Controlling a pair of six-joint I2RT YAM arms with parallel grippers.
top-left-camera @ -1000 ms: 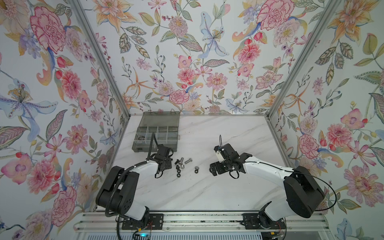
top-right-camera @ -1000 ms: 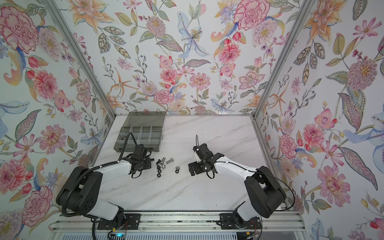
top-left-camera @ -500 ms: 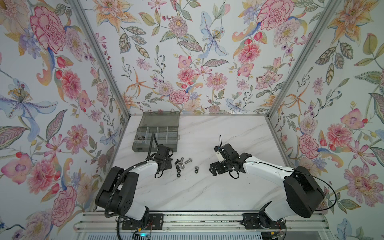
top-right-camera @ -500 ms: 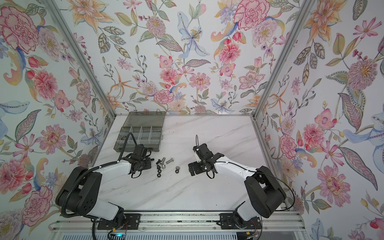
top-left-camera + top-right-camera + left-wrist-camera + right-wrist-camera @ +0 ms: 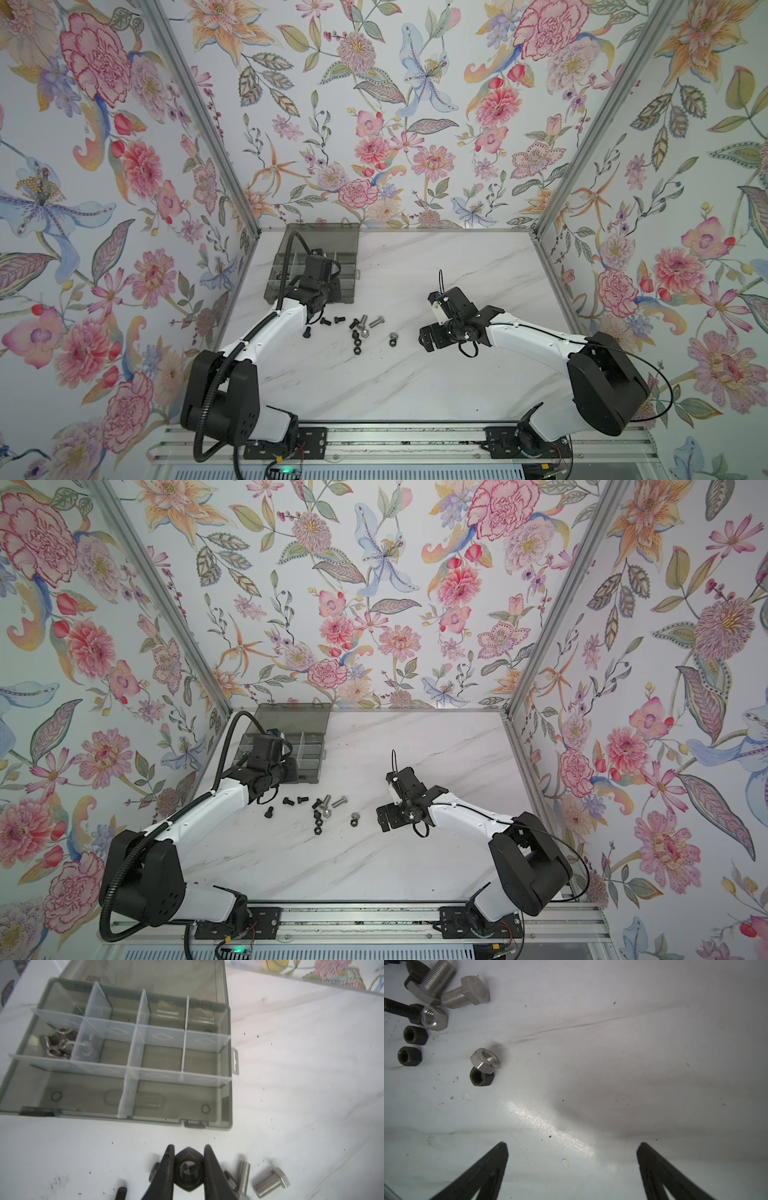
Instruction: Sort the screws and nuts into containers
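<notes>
Left gripper (image 5: 189,1151), newly clenched on a black nut (image 5: 188,1176), has lifted off the loose screws (image 5: 376,321) toward the box (image 5: 347,282) at eleven o'clock, probably to drop it. Right gripper (image 5: 572,1145) gapes, empty.

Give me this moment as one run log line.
left gripper shut on black nut | right gripper open, empty | organiser box open, silver nuts inside

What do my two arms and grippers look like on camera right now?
The left arm and right arm have white links with bulky black joints. A ribbed black conduit runs along the left; a thin black cable loops off the right. The left gripper and right gripper have black fingers tapering to points.
</notes>
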